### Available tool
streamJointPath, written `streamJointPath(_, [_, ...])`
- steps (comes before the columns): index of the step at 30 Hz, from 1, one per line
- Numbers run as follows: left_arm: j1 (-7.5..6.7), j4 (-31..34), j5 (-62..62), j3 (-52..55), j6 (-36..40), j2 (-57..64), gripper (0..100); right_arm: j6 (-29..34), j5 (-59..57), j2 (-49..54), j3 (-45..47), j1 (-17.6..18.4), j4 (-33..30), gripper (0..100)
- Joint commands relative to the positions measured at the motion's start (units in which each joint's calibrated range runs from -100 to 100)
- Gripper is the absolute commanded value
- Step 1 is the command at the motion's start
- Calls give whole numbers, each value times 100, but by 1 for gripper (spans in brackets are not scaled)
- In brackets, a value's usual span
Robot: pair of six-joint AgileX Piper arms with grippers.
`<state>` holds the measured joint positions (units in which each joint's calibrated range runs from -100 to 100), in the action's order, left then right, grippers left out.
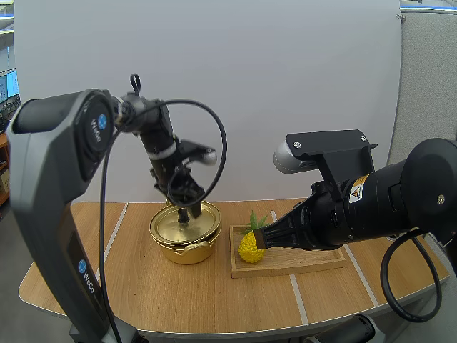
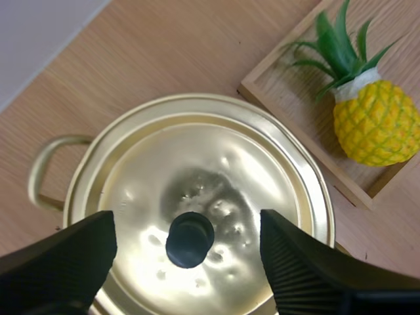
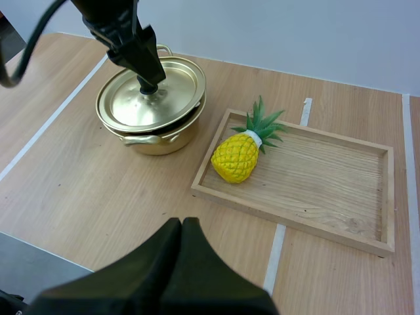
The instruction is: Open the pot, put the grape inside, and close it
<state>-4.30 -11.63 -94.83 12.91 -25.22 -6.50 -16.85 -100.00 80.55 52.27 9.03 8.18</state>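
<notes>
Nearest to me, the right claw (image 3: pixel 182 224) hangs over the tabletop (image 3: pixel 98 197) on the tray side of the pot. Its black fingers are pressed together into one wedge with nothing between them, and I take it to be waiting. Beyond it, just beside the pot, lies a shallow wooden tray (image 3: pixel 328 177) with a raised rim and a pale grain. The fruit at hand is a pineapple (image 3: pixel 236 157), not a grape. It is yellow, knobbly and plastic-looking, with green leaves, and it lies on its side at the tray end nearest the pot. The pot (image 3: pixel 157 138) is squat, brass-coloured metal with loop handles. Its lid (image 3: pixel 151 98) is askew, shiny and slightly dimpled. Over the lid's centre, the left claw (image 2: pixel 188 230) stands wide, its ribbed inner faces on either side of the round black knob (image 2: pixel 189 239), apparently having let go of it after putting the lid on.
</notes>
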Motion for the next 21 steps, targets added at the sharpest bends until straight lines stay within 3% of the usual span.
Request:
streamJointPath(1, [-19,-47,-517,-605,2,721,100,-68,0,76,3,-18,11,0])
streamJointPath(12, [-19,-47,-517,-2154,35,2186,100,-68,0,76,3,-18,11,0])
streamJointPath(21, [-19,55,-517,-2346,115,3422,100,-68,0,76,3,-18,11,0])
